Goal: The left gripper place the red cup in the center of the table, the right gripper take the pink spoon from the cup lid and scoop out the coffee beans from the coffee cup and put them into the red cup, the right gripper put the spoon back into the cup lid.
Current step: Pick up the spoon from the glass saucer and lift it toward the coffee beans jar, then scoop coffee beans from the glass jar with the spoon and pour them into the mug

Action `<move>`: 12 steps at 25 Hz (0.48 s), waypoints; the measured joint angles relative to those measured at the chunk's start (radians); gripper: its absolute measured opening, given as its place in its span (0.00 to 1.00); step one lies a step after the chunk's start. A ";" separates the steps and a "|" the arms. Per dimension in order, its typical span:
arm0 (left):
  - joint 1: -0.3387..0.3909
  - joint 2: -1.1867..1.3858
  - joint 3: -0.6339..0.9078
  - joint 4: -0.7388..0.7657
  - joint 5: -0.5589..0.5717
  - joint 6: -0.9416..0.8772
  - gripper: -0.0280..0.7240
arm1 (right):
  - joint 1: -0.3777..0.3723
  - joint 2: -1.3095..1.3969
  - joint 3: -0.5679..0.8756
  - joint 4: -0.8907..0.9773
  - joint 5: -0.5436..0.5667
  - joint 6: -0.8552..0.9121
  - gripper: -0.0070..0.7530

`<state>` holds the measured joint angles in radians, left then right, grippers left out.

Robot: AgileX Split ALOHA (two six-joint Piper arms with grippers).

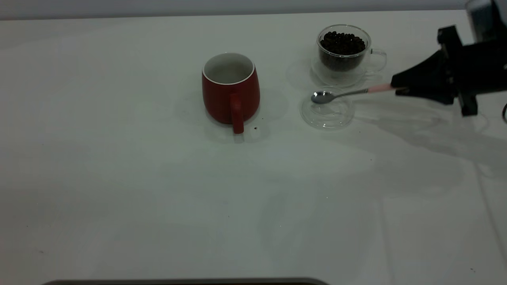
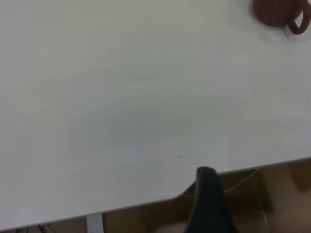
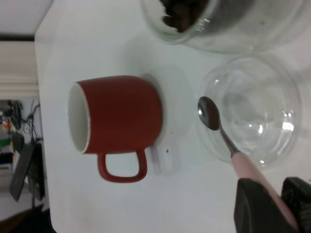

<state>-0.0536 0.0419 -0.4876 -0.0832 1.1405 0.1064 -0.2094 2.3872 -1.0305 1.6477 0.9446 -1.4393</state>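
With our right gripper [image 1: 397, 88] jaws clenched on the pink spoon [image 1: 348, 93] above the cup lid [image 1: 327, 113], we judge scooping coffee beans [image 1: 342, 42] from the coffee cup [image 1: 345, 55] comes next.

Not much around besides the setup. Past the far edge of the tabletop [image 1: 119, 198] there's a plain grey wall [image 1: 198, 7], and a dark flat strip [image 1: 186, 282] pokes in along the near edge. The left wrist view shows brown floor [image 2: 282, 194] and a white leg [image 2: 95, 223] under one edge. Off a rounded corner, the right wrist view catches some cables [image 3: 29, 109] and a dark panel [image 3: 22, 170].
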 joint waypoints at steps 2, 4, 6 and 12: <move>0.000 0.000 0.000 0.001 0.000 0.000 0.82 | -0.003 -0.038 0.000 -0.029 0.002 0.007 0.16; 0.000 0.000 0.000 0.001 0.000 0.000 0.82 | -0.003 -0.077 0.000 -0.042 0.003 0.010 0.16; 0.000 0.000 0.000 0.001 0.000 0.000 0.82 | -0.003 -0.128 0.000 -0.044 0.004 0.011 0.16; 0.000 0.000 0.000 0.001 0.000 0.000 0.82 | -0.011 -0.216 -0.048 -0.048 -0.049 0.008 0.16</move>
<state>-0.0536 0.0419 -0.4876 -0.0823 1.1405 0.1064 -0.2208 2.1713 -1.0784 1.5995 0.8955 -1.4316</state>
